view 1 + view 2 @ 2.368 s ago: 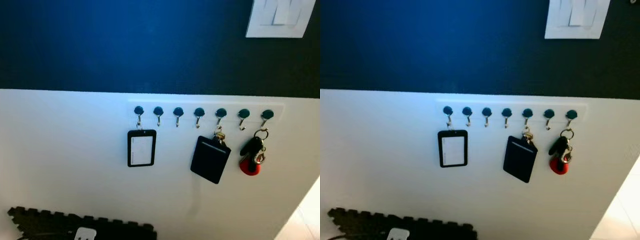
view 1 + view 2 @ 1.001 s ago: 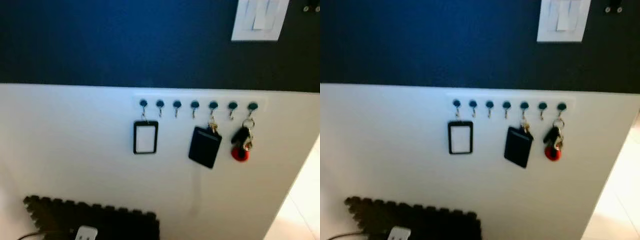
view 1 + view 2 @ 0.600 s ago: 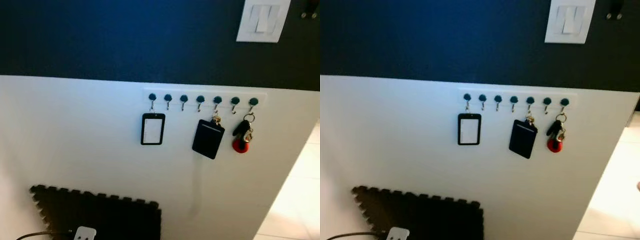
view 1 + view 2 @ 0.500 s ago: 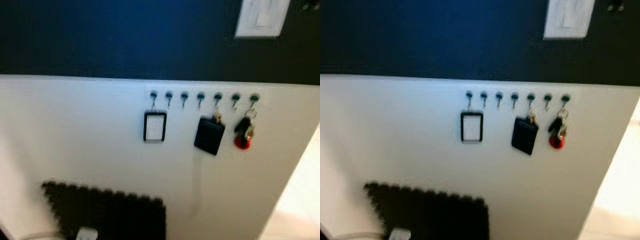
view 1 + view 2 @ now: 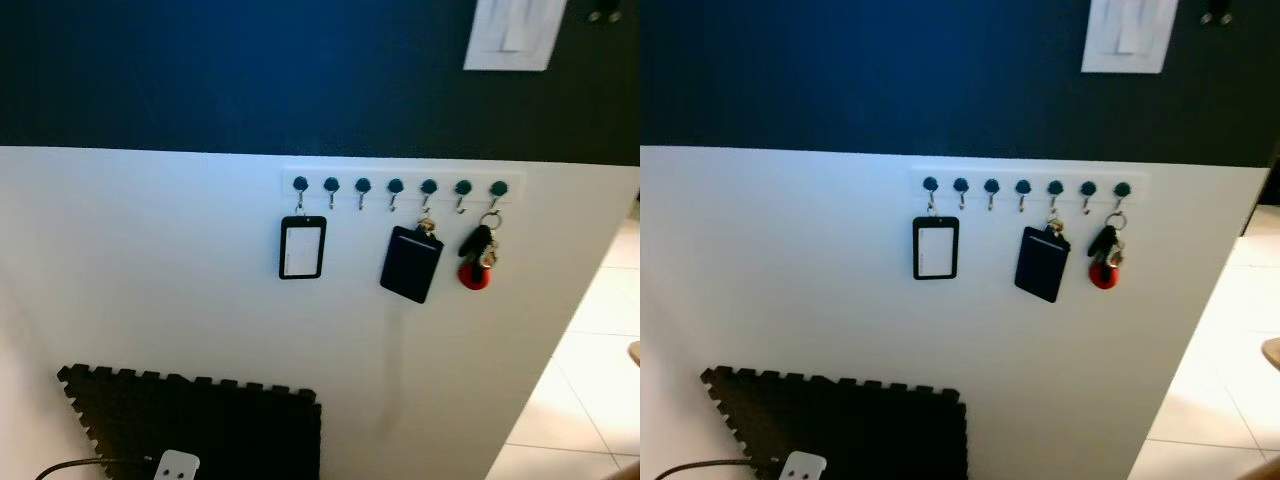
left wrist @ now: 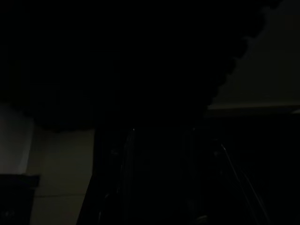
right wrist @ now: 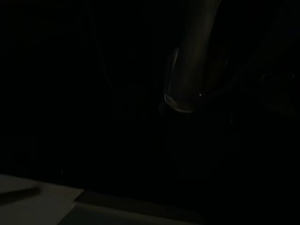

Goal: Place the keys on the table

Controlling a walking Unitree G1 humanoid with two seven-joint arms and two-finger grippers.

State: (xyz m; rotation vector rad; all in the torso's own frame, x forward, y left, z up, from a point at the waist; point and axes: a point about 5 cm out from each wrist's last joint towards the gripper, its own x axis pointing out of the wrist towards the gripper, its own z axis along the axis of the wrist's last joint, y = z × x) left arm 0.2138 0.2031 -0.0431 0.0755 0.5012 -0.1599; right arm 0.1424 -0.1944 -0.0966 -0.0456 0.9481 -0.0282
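Keys (image 5: 478, 258) w/ red fob hang on the rightmost hook of the hook rail (image 5: 400, 185), right of a dark card holder (image 5: 410, 263). Wrist views too dark – can't tell my fingers' state.

White hook rail (image 5: 400, 185) on the wall: clear badge holder (image 5: 302, 247) at nine o'clock, black card holder (image 5: 410, 263) centre, keys (image 5: 477, 260) at three o'clock.
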